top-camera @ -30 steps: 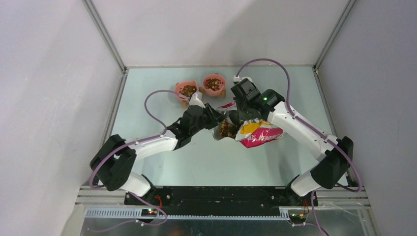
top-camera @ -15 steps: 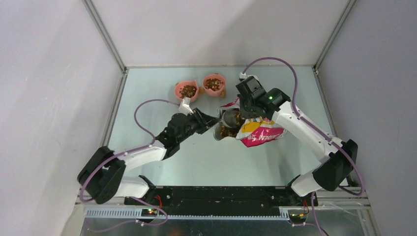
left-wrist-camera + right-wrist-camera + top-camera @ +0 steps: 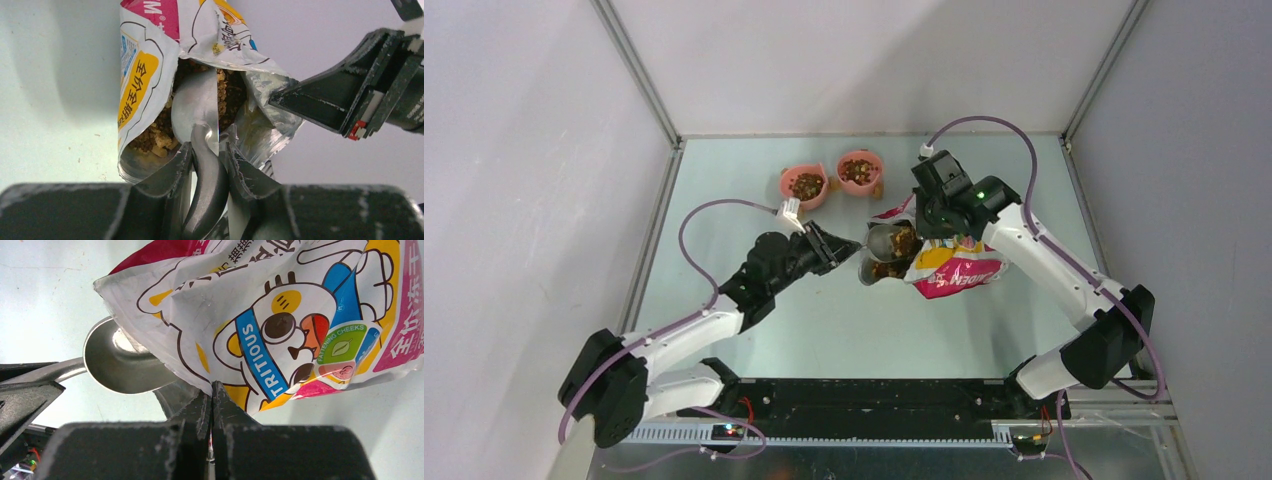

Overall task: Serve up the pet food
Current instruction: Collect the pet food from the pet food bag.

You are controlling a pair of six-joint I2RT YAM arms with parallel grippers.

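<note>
The printed cat-picture bag (image 3: 954,272) lies on its side at mid-table, its mouth facing left. My right gripper (image 3: 919,226) is shut on the upper edge of the mouth (image 3: 214,388) and holds it open. My left gripper (image 3: 848,248) is shut on the handle of the grey metal scoop (image 3: 206,150). The scoop's bowl (image 3: 195,102) sits inside the mouth among the brown pet food (image 3: 155,136). From the right wrist, the bowl's hollow inside shows beneath the bag's lip (image 3: 280,315).
Two pink bowls (image 3: 788,180) (image 3: 876,165) stand side by side at the back, both holding kibble. The right gripper's black fingers (image 3: 325,100) lie close to the right of the scoop. Grey walls close in the table on three sides.
My left arm's elbow has swung back towards the near left, while the scoop's bowl has shifted up a little in the bag mouth. The right gripper has turned a little at the bag's edge.
</note>
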